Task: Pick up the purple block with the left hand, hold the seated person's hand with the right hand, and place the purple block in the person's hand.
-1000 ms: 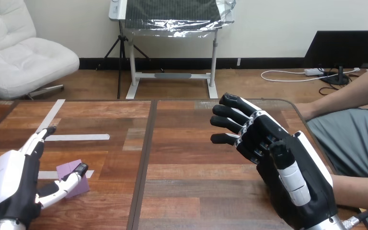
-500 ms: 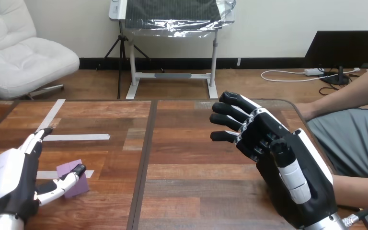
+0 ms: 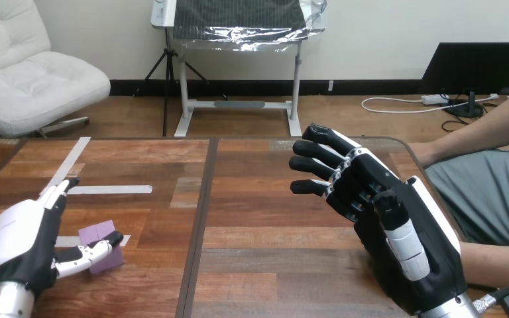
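Brown wooden plank bench [image 3: 258,199] spans the lower view. Right robot hand [image 3: 404,255] at 4 o'clock is raised over the bench, palm toward camera, fingers spread and slightly bent, holding nothing. Person's forearm [image 3: 484,129] at 3 o'clock, apart from it. Left robot hand [image 3: 20,242] at 8 o'clock has straight fingers pointing to 12 o'clock, thumb tip above the small purple cube block [image 3: 96,232]. The block rests on the bench, a white tape strip [image 3: 109,190] at its 12 o'clock.

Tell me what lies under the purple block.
The purple block sits on the table across a white tape strip; the strip is partly covered by it.
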You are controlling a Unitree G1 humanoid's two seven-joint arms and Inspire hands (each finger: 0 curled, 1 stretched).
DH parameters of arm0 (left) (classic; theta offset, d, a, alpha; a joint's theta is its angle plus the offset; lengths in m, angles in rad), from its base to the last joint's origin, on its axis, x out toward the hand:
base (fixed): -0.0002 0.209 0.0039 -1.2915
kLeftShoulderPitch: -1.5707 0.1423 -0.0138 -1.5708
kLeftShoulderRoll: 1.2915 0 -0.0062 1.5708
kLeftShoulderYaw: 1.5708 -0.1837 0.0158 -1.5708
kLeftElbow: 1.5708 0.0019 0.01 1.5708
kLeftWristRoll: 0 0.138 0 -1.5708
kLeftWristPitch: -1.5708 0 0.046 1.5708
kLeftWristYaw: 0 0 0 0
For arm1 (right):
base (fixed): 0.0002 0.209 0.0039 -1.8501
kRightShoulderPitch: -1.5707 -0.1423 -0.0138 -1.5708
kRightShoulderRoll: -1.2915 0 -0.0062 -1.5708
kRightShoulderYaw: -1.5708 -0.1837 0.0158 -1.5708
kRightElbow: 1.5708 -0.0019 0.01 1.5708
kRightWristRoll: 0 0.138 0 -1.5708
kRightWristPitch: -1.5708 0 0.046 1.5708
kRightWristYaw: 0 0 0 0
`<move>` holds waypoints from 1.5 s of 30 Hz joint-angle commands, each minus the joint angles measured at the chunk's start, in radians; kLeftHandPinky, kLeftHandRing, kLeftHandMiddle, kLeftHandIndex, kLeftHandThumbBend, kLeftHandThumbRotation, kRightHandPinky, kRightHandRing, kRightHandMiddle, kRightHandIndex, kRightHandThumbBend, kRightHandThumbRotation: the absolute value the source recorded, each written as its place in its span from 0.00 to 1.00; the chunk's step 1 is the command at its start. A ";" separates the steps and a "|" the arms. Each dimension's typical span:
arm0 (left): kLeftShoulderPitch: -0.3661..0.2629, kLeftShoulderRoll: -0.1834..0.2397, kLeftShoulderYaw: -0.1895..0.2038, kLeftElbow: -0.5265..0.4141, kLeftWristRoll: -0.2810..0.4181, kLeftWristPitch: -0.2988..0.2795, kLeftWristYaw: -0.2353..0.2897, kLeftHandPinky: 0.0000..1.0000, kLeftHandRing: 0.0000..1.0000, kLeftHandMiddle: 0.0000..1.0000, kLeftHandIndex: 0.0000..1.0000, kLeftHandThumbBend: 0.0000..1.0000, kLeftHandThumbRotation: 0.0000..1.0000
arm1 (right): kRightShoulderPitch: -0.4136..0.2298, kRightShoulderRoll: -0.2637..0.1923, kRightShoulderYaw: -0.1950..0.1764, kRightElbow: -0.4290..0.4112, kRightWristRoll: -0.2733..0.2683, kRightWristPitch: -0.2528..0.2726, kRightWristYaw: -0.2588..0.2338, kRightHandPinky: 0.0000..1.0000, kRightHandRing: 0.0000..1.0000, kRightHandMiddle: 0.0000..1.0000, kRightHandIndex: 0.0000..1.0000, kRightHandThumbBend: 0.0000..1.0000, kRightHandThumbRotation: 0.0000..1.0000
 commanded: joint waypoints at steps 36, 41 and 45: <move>-0.328 0.143 -0.142 0.301 -0.016 -0.028 -0.170 0.93 0.94 0.95 0.93 0.84 0.48 | -0.058 -0.005 -0.019 -0.029 0.011 -0.010 0.001 0.73 0.83 0.84 0.85 0.91 0.80; -0.354 0.149 -0.157 0.337 -0.024 -0.039 -0.181 0.93 0.93 0.94 0.92 0.84 0.47 | -0.060 -0.004 -0.019 -0.025 0.016 -0.015 0.007 0.73 0.83 0.83 0.85 0.91 0.80; -0.373 0.149 -0.167 0.364 -0.025 -0.045 -0.186 0.92 0.92 0.93 0.92 0.85 0.45 | -0.059 -0.006 -0.023 -0.025 0.016 -0.015 0.008 0.73 0.83 0.84 0.85 0.90 0.80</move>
